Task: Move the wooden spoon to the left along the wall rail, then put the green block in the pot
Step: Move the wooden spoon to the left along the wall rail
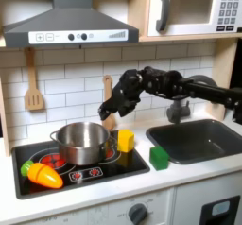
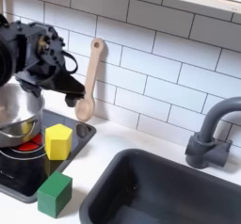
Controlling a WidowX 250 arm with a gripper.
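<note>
while the gripper [image 2: 72, 93] nears the wooden spoon [image 2: 89, 79], jaw state unclear, green block [image 1: 159, 157] beside the sink

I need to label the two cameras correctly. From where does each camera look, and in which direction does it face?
First exterior view: in front of the toy kitchen, facing the tiled wall; the arm reaches in from the first exterior view's right.
Second exterior view: close above the counter, looking at the wall; the gripper shows by the wooden spoon.
Both share the pot, green block and sink.
</note>
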